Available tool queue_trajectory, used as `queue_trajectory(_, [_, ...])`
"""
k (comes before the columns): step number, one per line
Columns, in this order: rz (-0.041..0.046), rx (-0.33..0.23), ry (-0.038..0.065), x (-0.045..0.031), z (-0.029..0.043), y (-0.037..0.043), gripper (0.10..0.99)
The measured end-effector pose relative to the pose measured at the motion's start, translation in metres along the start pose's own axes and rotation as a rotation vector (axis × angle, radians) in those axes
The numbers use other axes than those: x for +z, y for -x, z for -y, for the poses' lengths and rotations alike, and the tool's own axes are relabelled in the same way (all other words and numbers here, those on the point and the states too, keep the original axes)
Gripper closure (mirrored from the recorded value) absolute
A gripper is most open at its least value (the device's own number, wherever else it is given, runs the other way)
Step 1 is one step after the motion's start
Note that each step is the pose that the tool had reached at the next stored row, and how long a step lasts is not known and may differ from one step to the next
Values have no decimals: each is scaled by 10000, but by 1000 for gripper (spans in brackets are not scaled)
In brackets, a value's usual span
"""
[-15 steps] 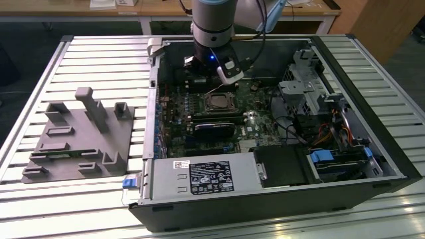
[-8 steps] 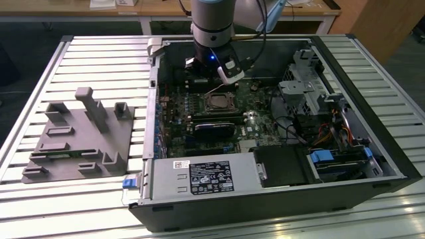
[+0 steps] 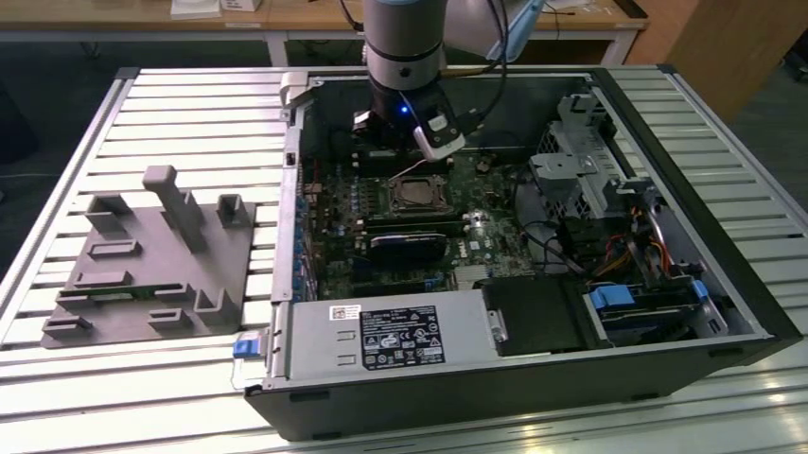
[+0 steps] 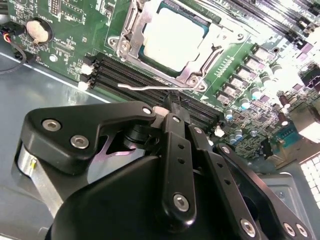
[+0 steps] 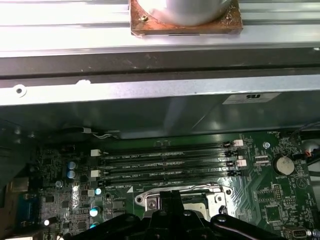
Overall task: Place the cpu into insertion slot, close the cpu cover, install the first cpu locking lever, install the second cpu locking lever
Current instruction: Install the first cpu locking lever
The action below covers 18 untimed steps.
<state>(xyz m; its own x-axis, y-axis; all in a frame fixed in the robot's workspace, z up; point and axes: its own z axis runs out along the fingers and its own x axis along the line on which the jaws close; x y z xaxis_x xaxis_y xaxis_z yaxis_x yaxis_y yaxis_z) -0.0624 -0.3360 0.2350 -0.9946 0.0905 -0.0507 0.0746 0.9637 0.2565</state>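
1. Pincer: fingers drawn together, no gap seen, nothing visibly clamped between them. The tips are low inside the case, over the memory slots, just beside the socket edge.
2. Locking lever: a thin silvery wire running along the socket side nearest the pincer, with its hooked end free. The pincer tip is at the wire or just above it; I cannot tell if they touch. The lever looks unlatched to me, so I judge the first lever step to be in hand.
3. Cpu cover: a silvery frame with a cut-out centre, lying flat over the chip. It reads as closed, so that step is done.
4. Cpu: a pale silvery-grey square face, seated flat in the socket and showing through the cover's cut-out. Placement is done.
5. Insertion slot: has a silvery rim and sits mid-way across the green circuit board, just in front of the arm in the exterior view.
6. The second lever, on the socket's farther sides, is too unclear to tell if it is latched. My read is two steps done and the levers left.
7. Farther out: an open computer case sits on the slatted desk. A grey fixture stands beside the case on the exterior view's left.
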Motion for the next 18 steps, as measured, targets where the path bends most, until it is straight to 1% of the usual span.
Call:
queue_trajectory(4, [17, 15, -98, 3, -6, 4, 980])
queue_trajectory(9, [32, 34, -195, 11, -22, 17, 980])
queue_trajectory(15, [47, 66, -263, 38, -67, 77, 980])
queue_trajectory(18, [53, 88, -276, 66, -82, 94, 980])
